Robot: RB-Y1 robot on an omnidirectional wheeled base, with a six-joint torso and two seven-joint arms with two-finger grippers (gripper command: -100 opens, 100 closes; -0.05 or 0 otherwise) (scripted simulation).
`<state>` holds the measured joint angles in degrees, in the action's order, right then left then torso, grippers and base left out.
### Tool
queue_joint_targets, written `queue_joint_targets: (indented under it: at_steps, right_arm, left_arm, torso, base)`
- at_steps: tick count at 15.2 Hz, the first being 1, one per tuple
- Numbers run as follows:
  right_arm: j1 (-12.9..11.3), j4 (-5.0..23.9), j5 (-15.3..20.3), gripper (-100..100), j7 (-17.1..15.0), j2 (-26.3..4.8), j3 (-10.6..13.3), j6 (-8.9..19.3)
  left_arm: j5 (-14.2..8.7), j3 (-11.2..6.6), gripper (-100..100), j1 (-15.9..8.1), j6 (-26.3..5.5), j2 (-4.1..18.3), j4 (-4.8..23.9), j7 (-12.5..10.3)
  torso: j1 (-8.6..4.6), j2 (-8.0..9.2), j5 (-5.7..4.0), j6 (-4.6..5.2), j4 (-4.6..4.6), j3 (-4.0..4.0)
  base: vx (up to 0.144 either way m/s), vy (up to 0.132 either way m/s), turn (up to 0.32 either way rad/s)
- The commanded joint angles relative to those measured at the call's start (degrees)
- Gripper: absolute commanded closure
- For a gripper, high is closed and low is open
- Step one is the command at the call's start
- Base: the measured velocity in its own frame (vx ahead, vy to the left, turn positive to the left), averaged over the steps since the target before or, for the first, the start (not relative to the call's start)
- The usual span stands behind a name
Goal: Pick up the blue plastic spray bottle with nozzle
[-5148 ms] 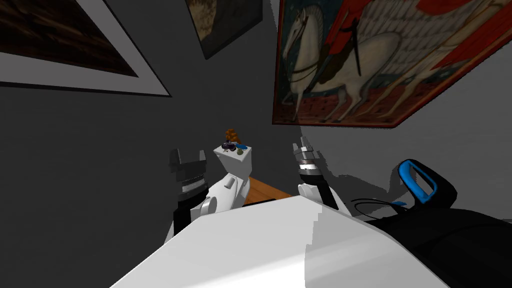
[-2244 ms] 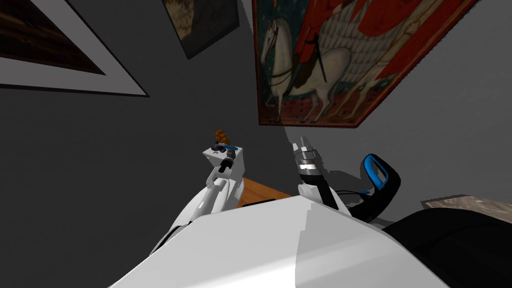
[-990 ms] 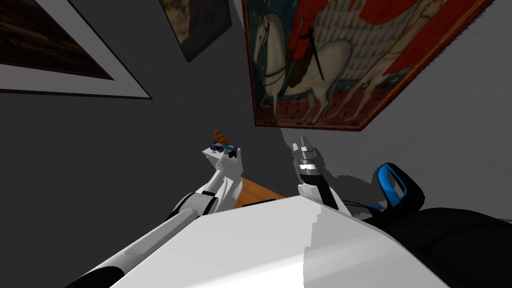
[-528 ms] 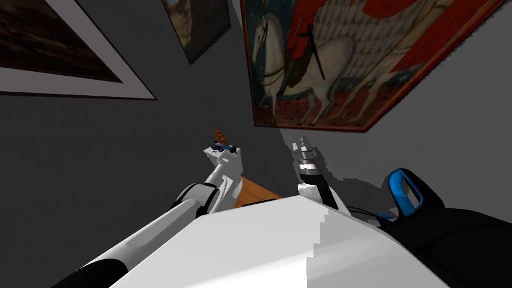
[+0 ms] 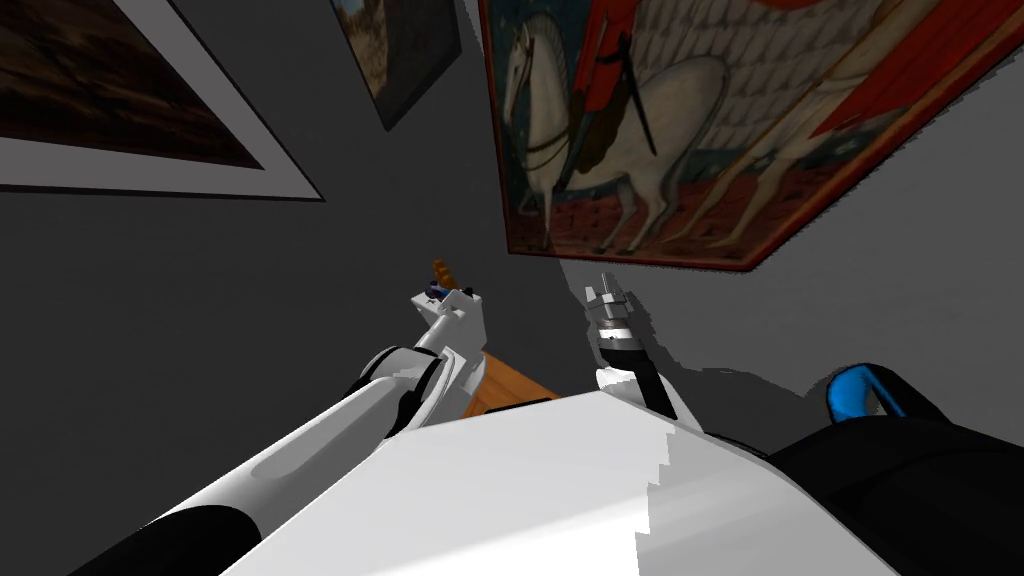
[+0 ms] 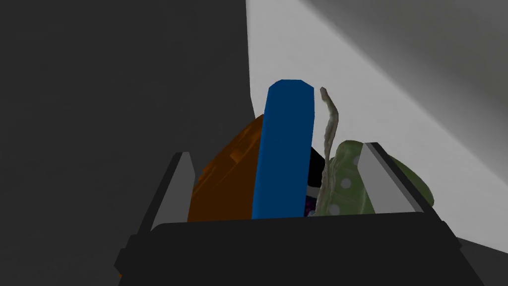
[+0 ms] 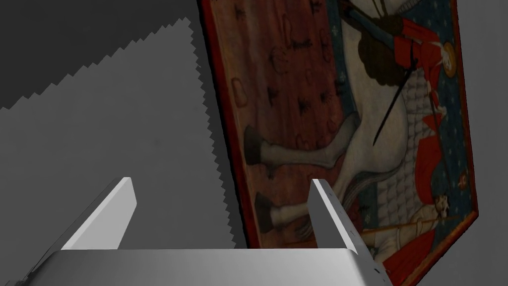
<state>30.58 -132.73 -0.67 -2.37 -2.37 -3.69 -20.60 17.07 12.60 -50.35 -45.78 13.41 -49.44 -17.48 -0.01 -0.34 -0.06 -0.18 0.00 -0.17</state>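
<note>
The blue spray bottle (image 6: 284, 149) is a long, plain blue body that runs up between the fingers of my left gripper (image 6: 275, 151). The fingers are open and stand clear of its sides, with a gap on each. The bottle's lower end is hidden behind the gripper body, and I cannot make out a nozzle. In the head view my left arm (image 5: 400, 385) stretches forward onto the top of a small white stand (image 5: 472, 335). My right gripper (image 5: 605, 293) is held up, open and empty, to the right of the stand.
An orange object (image 6: 225, 174) lies on one side of the bottle. On the other side is a green spotted object (image 6: 347, 186) with a grey stem. Dark grey walls meet behind the stand. A black and blue object (image 5: 865, 395) sits low at the right.
Over the earlier frames my left arm reached out from beside my chest to the stand top. In the last half second it pushed slightly further over the objects, and my head view shifted a little.
</note>
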Motion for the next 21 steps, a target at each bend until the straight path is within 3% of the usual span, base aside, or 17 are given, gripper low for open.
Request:
queue_joint_targets:
  at_steps: [1, 2, 4, 5, 6, 7, 8, 10, 15, 16, 17, 18, 19, 21]
  right_arm:
    - [0.0, 0.0, 0.0, 0, 0.0, 0.0, 0.0, 0.0]
    - [0.0, 0.0, 0.0, 0, 0.0, 0.0, 0.0, 0.0]
    - [0.0, 0.0, 0.0, 0, 0.0, 0.0, 0.0, 0.0]
    - [0.0, 0.0, 0.0, 0, 0.0, 0.0, 0.0, 0.0]
    - [0.0, 0.0, 0.0, 0, 0.0, 0.0, 0.0, 0.0]
    - [0.0, 0.0, 0.0, 0, 0.0, 0.0, 0.0, 0.0]
    - [0.0, 0.0, 0.0, 0, 0.0, 0.0, 0.0, 0.0]
    - [0.0, 0.0, 0.0, 0, 0.0, 0.0, 0.0, 0.0]
    - [0.0, 0.0, 0.0, 0, 0.0, 0.0, 0.0, 0.0]
    - [0.0, 0.0, 0.0, 0, 0.0, 0.0, 0.0, 0.0]
    - [0.0, 0.0, 0.0, 0, 0.0, 0.0, 0.0, 0.0]
    - [0.0, 0.0, 0.0, 0, 0.0, 0.0, 0.0, 0.0]
    - [0.0, 0.0, 0.0, 0, 0.0, 0.0, 0.0, 0.0]
    - [0.3, 0.2, 0.0, 0, 0.0, 0.0, 0.1, 0.1]
  left_arm:
    - [0.2, 0.19, -100, -2.2, -2.4, 0.2, 2.1, 0.2]
    - [0.7, 0.40, -100, -3.9, -4.0, 0.3, 3.8, 0.3]
    - [0.7, 0.40, -100, -4.7, -4.4, 0.3, 4.5, 0.3]
    - [1.2, 0.58, -100, -6.9, -6.2, 0.4, 6.8, 0.4]
    - [1.2, 0.58, -100, -6.9, -6.2, 0.4, 6.8, 0.4]
    - [1.6, 0.74, -100, -9.0, -7.9, 0.5, 8.8, 0.4]
    - [1.6, 0.74, -100, -9.0, -7.9, 0.5, 8.8, 0.4]
    - [2.2, 0.97, -100, -12.3, -10.6, 0.6, 12.2, 0.6]
    - [3.0, 1.16, -100, -16.6, -13.7, 0.7, 16.1, 0.8]
    - [2.9, 1.15, -100, -15.4, -13.0, 0.7, 14.9, 0.7]
    - [2.4, -0.84, -100, -14.5, -12.2, 1.0, 13.7, 3.6]
    - [2.4, -0.84, -100, -14.5, -12.2, 1.0, 13.7, 3.7]
    - [1.8, -2.84, -100, -13.5, -11.1, 1.3, 12.5, 5.3]
    - [1.8, -2.84, -100, -13.5, -11.1, 1.3, 12.5, 6.7]
  torso:
    - [0.00, 0.00, 0.00, 0.00, 0.00, 0.00]
    - [0.01, 0.01, 0.00, 0.00, 0.00, 0.00]
    - [-0.02, -0.03, 0.00, 0.01, 0.00, -0.01]
    - [0.03, -0.05, 0.00, 0.02, -0.02, -0.03]
    - [0.06, -0.06, 0.01, 0.00, -0.01, -0.03]
    - [0.08, -0.05, 0.02, 0.00, -0.01, -0.03]
    - [0.08, -0.06, 0.02, -0.01, -0.01, -0.03]
    - [0.13, -0.06, 0.02, -0.04, -0.01, -0.03]
    - [0.18, -0.08, 0.04, -0.03, 0.00, -0.04]
    - [0.23, -0.10, 0.06, -0.05, 0.00, -0.05]
    - [0.26, -0.11, 0.07, -0.05, -0.01, -0.06]
    - [0.25, -0.12, 0.08, -0.06, -0.02, -0.07]
    - [0.24, -0.15, 0.07, -0.07, -0.02, -0.08]
    - [-0.03, -0.43, 0.12, -0.20, 0.03, -0.20]
  base:
    - [-0.003, -0.064, 0.107]
    - [-0.001, -0.071, 0.133]
    - [0.017, -0.061, 0.067]
    - [0.012, -0.045, 0.073]
    - [0.009, -0.045, 0.096]
    - [0.011, -0.050, 0.129]
    - [0.016, -0.046, 0.105]
    - [0.015, -0.052, 0.144]
    - [0.011, -0.032, 0.095]
    - [-0.001, 0.003, 0.023]
    - [-0.001, -0.009, 0.040]
    - [0.008, -0.016, 0.069]
    - [0.030, -0.060, 0.110]
    - [0.026, -0.084, 0.146]
